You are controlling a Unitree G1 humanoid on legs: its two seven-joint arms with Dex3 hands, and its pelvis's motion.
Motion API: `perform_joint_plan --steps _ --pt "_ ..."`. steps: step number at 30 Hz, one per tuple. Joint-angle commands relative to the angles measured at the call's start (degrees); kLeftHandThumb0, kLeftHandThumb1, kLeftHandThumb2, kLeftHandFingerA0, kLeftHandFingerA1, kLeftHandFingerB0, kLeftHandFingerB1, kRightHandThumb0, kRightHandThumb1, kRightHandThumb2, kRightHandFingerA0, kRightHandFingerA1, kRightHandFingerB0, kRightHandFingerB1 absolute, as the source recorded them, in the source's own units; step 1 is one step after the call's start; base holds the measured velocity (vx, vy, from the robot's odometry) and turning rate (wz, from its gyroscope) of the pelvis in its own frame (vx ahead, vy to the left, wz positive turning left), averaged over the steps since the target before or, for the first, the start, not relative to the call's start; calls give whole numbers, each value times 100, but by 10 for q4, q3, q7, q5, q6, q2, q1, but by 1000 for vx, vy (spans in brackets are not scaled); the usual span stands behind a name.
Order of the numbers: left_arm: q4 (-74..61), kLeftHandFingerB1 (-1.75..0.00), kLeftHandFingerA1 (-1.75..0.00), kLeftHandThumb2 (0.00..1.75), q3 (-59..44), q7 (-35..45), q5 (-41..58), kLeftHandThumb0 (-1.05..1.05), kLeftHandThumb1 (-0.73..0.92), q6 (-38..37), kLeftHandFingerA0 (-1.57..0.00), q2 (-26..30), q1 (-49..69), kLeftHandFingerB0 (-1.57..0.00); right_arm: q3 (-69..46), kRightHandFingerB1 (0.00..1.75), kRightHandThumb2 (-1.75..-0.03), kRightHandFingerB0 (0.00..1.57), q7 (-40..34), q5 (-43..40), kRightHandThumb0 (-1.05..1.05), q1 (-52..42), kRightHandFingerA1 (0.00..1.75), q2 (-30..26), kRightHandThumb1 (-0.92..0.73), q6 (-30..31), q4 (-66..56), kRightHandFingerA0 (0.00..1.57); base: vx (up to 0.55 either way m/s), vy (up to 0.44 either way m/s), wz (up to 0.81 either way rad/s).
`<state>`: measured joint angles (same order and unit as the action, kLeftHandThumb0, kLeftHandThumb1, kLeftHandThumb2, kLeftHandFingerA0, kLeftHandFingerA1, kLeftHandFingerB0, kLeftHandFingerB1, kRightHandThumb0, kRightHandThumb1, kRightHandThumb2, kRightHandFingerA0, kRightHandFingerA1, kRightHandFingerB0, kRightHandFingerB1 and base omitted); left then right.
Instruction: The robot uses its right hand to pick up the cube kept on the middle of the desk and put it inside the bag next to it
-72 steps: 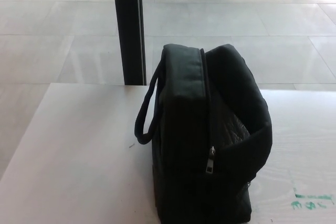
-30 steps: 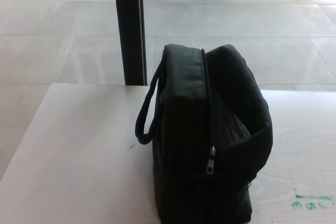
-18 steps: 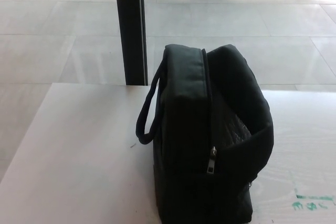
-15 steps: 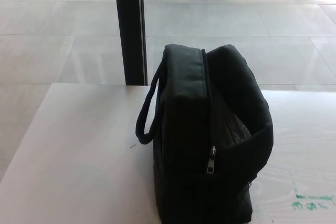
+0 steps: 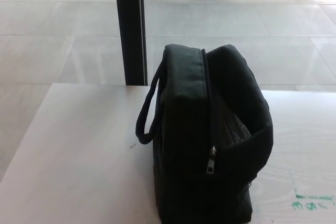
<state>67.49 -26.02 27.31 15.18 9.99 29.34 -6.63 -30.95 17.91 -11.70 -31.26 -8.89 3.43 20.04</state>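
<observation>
Nothing on the desk has moved since the earlier frames; you only get a slight wobble of the camera, and the scene sits the same.

Your black bag (image 5: 210, 140) stands upright on the white desk (image 5: 79, 156), toward the near edge and a little right of the middle. It is soft fabric, boxy with rounded top corners. A zip track runs over the top and down the near face, ending in a small metal zipper pull (image 5: 211, 161). To the right of the zip the flap sags outward, leaving the bag open, and you can see a quilted lining (image 5: 236, 129) inside. The interior is dark; you cannot tell what it holds. A looped carry handle (image 5: 146, 114) hangs off the bag's left side, clear of the desk surface.

You will not find the cube anywhere in this view, neither on the desk nor visibly in the bag's opening.

Neither robot hand shows, so you cannot tell how their fingers stand.

Green marks (image 5: 312, 201) sit on the desk near its right near corner. Beyond the far edge, a black post (image 5: 130, 27) rises from a glossy tiled floor (image 5: 262, 19) with bright reflections.
</observation>
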Motion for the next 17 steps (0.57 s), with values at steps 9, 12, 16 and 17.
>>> perform_joint_plan --steps 9,12,16,17 --pt "7 -39 -48 59 -1 -6 4 -60 66 5 -22 10 7 -30 8 45 -90 13 -29 0 -65 -22 67 -8 -61 -15 -25 38 0 0 0" --pt "6 -40 -49 59 -5 -6 8 -59 65 7 -24 10 6 -33 5 34 -62 18 -21 -8 -57 -17 64 -9 -75 -28 -4 39 0 0 0" --pt "1 -42 -50 59 1 6 6 -57 68 9 -22 15 -1 -33 7 45 -90 12 -19 -11 -64 -24 67 -3 -61 -33 -8 39 0 0 0" --pt "1 -42 -50 59 1 6 6 -57 68 9 -22 15 -1 -33 7 45 -90 12 -19 -11 -64 -24 67 -3 -61 -33 -8 39 0 0 0"
